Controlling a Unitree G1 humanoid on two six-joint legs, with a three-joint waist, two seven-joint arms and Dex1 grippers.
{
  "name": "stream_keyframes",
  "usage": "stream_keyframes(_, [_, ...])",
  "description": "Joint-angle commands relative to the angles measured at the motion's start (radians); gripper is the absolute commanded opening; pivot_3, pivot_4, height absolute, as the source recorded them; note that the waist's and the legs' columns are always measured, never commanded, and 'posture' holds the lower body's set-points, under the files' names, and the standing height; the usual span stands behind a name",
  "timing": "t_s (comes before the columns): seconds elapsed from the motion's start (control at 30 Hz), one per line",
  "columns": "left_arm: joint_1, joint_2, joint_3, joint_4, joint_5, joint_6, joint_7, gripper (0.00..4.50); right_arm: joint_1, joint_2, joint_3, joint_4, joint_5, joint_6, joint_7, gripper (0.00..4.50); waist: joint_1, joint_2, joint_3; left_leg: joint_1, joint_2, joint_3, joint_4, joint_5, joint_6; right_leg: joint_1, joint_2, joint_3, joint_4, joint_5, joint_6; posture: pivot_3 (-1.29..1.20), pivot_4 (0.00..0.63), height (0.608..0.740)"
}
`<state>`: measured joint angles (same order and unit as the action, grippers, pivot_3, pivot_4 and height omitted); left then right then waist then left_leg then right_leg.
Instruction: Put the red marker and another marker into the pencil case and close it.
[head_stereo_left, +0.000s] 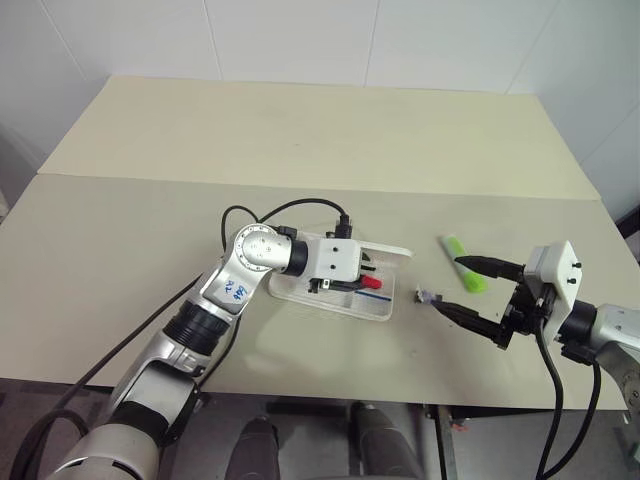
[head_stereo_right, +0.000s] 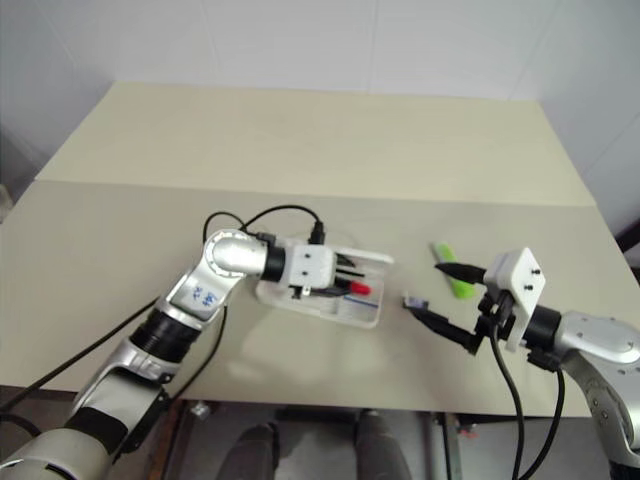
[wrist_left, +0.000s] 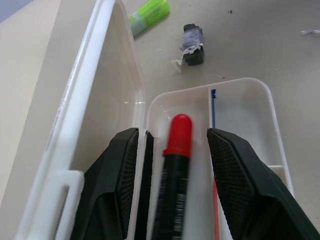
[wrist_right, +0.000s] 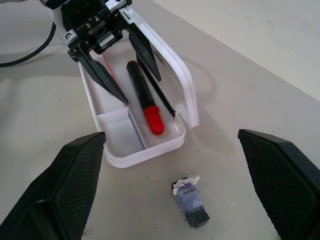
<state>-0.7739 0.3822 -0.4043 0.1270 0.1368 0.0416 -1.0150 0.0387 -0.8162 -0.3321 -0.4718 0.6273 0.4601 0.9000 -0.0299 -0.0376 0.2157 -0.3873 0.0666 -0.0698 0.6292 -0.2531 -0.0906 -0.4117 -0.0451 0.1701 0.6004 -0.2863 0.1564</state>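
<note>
Releasing step: the left gripper (wrist_right: 123, 70) hangs over the open pencil case (head_stereo_left: 372, 310); its fingers (wrist_left: 115, 175) stand parted on either side of the red marker (wrist_left: 172, 170) without pinching it; one finger seems to sit outside the tray wall, against the lid; the marker looks to be already lying in the tray, so I judge the first half of the loading done.

Red marker: inside the long compartment of the pencil case, cap pointing toward the end nearest the right gripper (head_stereo_left: 462, 287); thin red and blue lines lie beside it in the tray.

Pencil case: on the tabletop (head_stereo_left: 300, 130) in front of the robot; lid (wrist_left: 95, 100) open and tilted up along the far side; not yet closed.

Another marker: the lime-green highlighter (head_stereo_left: 466, 264) lies on the tabletop, well clear of the case, next to the upper finger of the right gripper; untouched as far as can be told.

Right gripper: fingers spread wide and empty, held just above the tabletop; a small dark grey-purple object (wrist_right: 191, 201) lies between them in its wrist view, near the case's end.

Next move: left gripper should lift clear without dragging the marker or nudging the tray; right gripper must aim at the highlighter, not the small dark object; the lid comes last.
</note>
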Motion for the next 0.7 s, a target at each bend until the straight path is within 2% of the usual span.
stream_keyframes(0.03, [0.014, -0.002, 0.008, -0.039, -0.031, 0.007, -0.014, 2.72, -0.010, 0.000, -0.010, -0.016, 0.011, -0.004, -0.001, 4.50, -0.001, 0.000, 0.000, 0.000, 0.000, 0.000, 0.000, 0.000, 0.000, 0.000, 0.000, 0.000, 0.000, 0.000, 0.000, 0.00, 0.150, 0.740])
stream_keyframes(0.17, [0.026, -0.002, 0.011, -0.045, -0.047, -0.008, -0.024, 2.72, -0.015, 0.000, -0.009, -0.010, 0.010, -0.005, 0.001, 4.50, -0.001, 0.000, 0.000, 0.000, 0.000, 0.000, 0.000, 0.000, 0.000, 0.000, 0.000, 0.000, 0.000, 0.000, 0.000, 0.00, 0.150, 0.740])
stream_keyframes(0.43, [0.029, -0.001, 0.007, -0.054, -0.034, -0.009, -0.018, 0.14, -0.017, -0.001, -0.007, -0.005, 0.006, -0.008, 0.004, 4.50, 0.000, 0.000, 0.000, 0.000, 0.000, 0.000, 0.000, 0.000, 0.000, 0.000, 0.000, 0.000, 0.000, 0.000, 0.000, 0.00, 0.150, 0.740])
stream_keyframes(0.7, [0.032, 0.016, 0.010, -0.115, -0.059, 0.023, -0.057, 0.06, -0.017, -0.001, -0.007, -0.001, 0.004, -0.013, 0.009, 4.50, 0.000, 0.000, 0.000, 0.000, 0.000, 0.000, 0.000, 0.000, 0.000, 0.000, 0.000, 0.000, 0.000, 0.000, 0.000, 0.00, 0.150, 0.740])
